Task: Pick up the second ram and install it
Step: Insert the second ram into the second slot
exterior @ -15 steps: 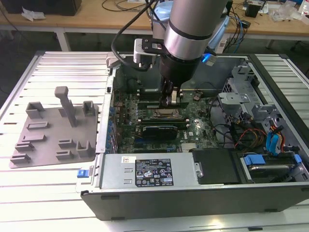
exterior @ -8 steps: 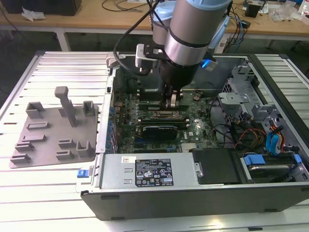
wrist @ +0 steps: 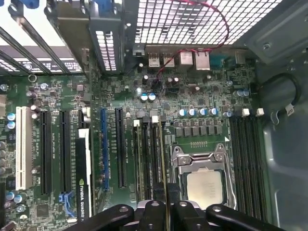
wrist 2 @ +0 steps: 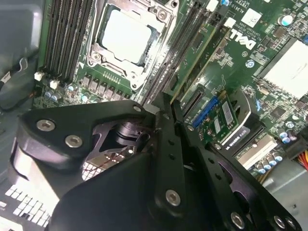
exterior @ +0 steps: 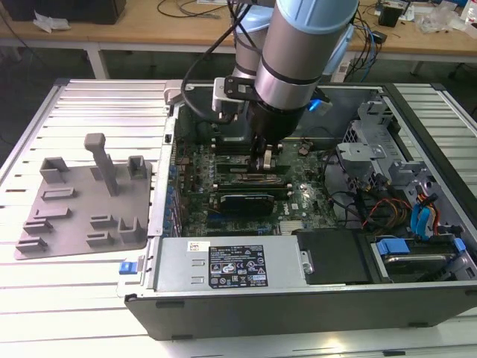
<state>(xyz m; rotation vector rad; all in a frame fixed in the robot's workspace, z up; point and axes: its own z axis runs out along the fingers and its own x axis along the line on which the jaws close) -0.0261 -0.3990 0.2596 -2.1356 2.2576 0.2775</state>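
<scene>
My gripper (exterior: 267, 162) hangs inside the open computer case (exterior: 298, 298), low over the motherboard's memory slots. In the first wrist view the two black fingers (wrist: 155, 208) are shut on the second ram (wrist: 163, 163). It shows edge-on as a thin green strip, running along a slot beside the processor socket (wrist: 205, 185). In the second wrist view the same green stick (wrist 2: 195, 60) reaches out from between the gripper's (wrist 2: 168, 103) fingertips, lined up with the dark slots. Whether it is seated in the slot I cannot tell.
A grey slotted fixture plate (exterior: 82, 209) lies on the ribbed table at the exterior view's left. Inside the case are a graphics card (wrist: 83, 178), a power supply (exterior: 231, 265), and a drive cage with cables (exterior: 402, 201) at the exterior view's right.
</scene>
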